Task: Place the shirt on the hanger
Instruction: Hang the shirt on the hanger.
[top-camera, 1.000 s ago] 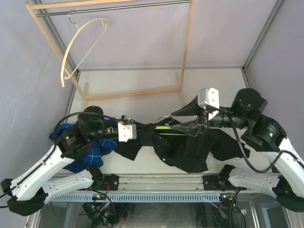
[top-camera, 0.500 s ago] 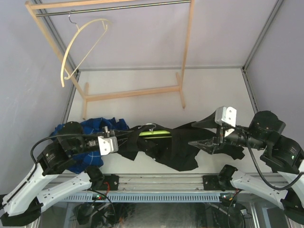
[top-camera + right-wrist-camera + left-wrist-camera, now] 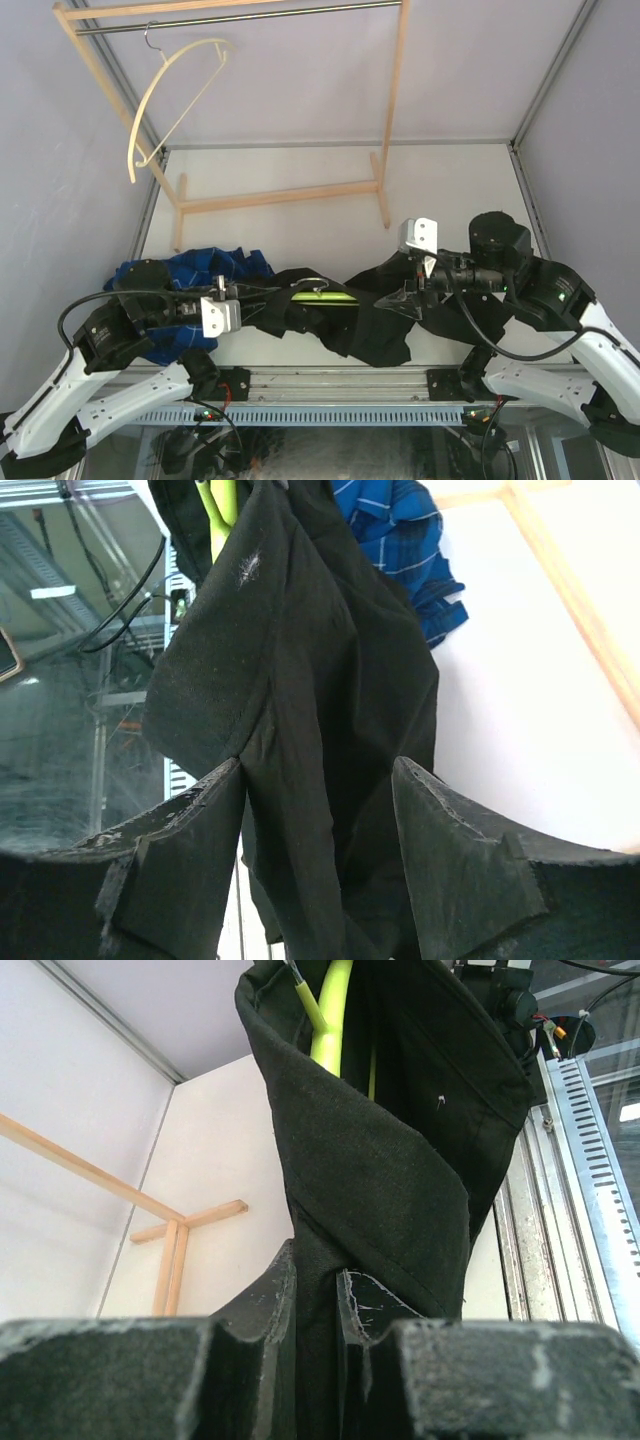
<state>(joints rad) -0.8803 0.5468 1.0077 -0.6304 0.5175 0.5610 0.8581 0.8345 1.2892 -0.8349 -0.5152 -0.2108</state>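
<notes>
While the left claw (image 3: pixel 316 1305) pinches the shirt (image 3: pixel 375 325) tight, the right claw (image 3: pixel 318 790) stands open around a fold; next it should close and pull cloth over the hanger (image 3: pixel 325 297)

Shirt (image 3: pixel 370 325): plain black. Hanger (image 3: pixel 325 296): lime green, with a silver hook. Plaid shirt (image 3: pixel 235 265): blue, checked with lighter lines. Cream hanger (image 3: pixel 140 120): pale cream. Rack (image 3: pixel 280 197): light wood with a grey metal rail. Table (image 3: pixel 460 190): white.

The white table (image 3: pixel 460 190) bears a wooden rack (image 3: pixel 280 196) — and a crumpled blue plaid shirt (image 3: pixel 235 265).
</notes>
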